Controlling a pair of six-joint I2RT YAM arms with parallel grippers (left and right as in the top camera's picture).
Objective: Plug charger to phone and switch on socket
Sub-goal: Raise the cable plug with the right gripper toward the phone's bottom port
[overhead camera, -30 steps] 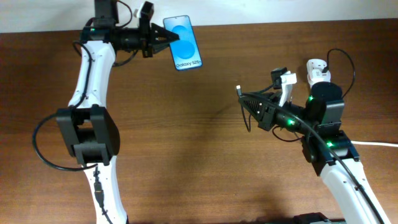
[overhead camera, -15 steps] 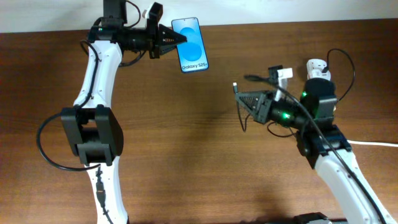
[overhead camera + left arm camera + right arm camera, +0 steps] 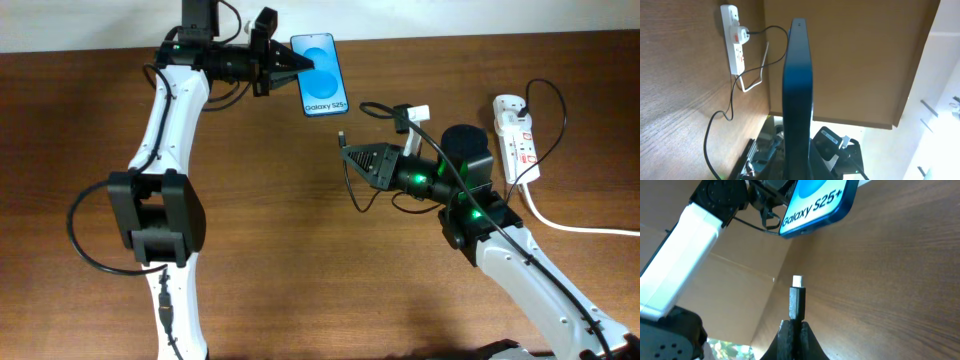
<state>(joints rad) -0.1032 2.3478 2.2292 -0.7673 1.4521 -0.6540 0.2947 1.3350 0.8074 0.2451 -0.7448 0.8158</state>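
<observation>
My right claw (image 3: pixel 792 326) is clenched on the black body of the charger (image 3: pixel 796 301). Its metal tip points to 12 o'clock in the wrist view, toward the phone (image 3: pixel 816 204) but not touching it. The short end of the phone, printed "Galaxy S25+", hangs just above the tip. Overhead, my left claw (image 3: pixel 297 67) is at 12 o'clock, gripping the phone by its long edge at 9 o'clock and holding it off the table (image 3: pixel 280 250), blue screen up. The left wrist camera sees the phone edge-on. The socket (image 3: pixel 517 135) lies flat at 3 o'clock beyond my right arm. A black lead is plugged in at its far end, and its white cord (image 3: pixel 575 226) trails toward 4 o'clock.
</observation>
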